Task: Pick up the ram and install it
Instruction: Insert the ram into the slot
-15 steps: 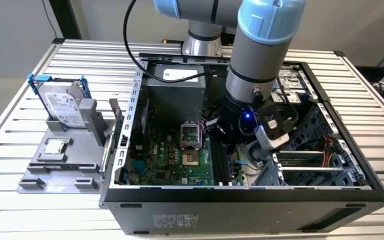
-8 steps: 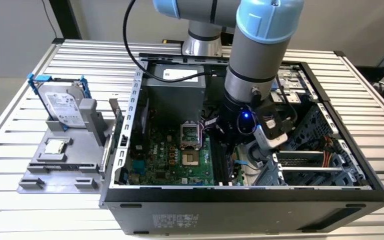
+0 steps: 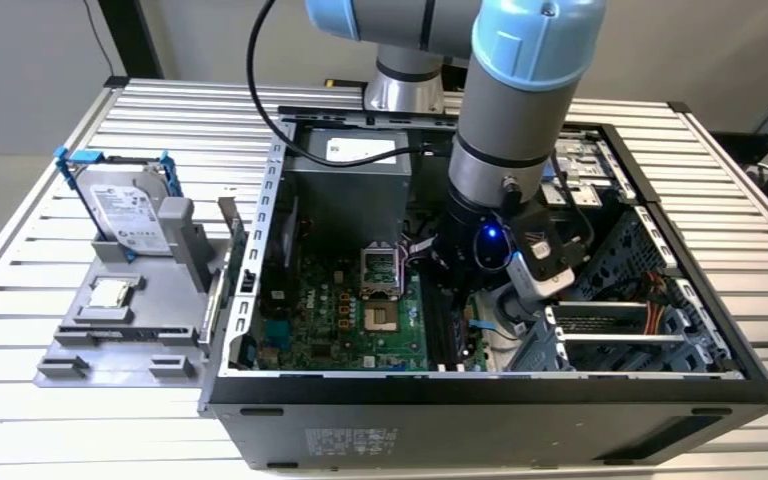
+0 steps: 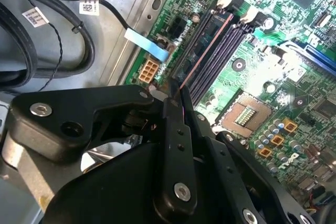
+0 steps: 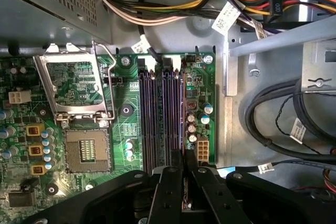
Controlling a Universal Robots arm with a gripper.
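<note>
**Q:** Fingers first. What state?

**A:** My gripper (image 4: pixel 176 95) is pinched narrow on the ram (image 4: pixel 207 48). In the second wrist view both black fingers (image 4: pixel 178 129) press on the end of the stick, one on each flat side.

**Q:** Where's the ram?

**A:** It stands on its long edge, in line with the black memory slots (image 5: pixel 157 114), at the slot closest to the board's edge. I see it edge-on as a thin line running away from my fingertips. I can't tell whether it is fully seated.

**Q:** What's right beside it?

**A:** A tan connector (image 5: pixel 202 148) sits just beside the slots on the edge side. The other slots lie parallel on the opposite side. All of it is on the green motherboard (image 5: pixel 121 93).

**Q:** Further out?

**A:** The CPU socket (image 5: pixel 86 148) is near the slots, with its metal latch frame (image 5: pixel 73 85) open. Past the ends of the slots, a bundle of coloured cables (image 5: pixel 157 6) runs across the metal wall.

**Q:** Exterior view?

**A:** My arm (image 3: pixel 518 120) reaches down into the open computer case (image 3: pixel 491 410), with the wrist low over the board. A grey power supply (image 3: pixel 351 165) sits at the far end of the case.

**Q:** Outside the case?

**A:** On the exterior view's left, well apart from me, a silver hard drive (image 3: pixel 124 205) in a blue frame stands tilted on a grey fixture (image 3: pixel 117 330). Case and fixture both rest on the slatted metal table (image 3: pixel 37 420).
</note>
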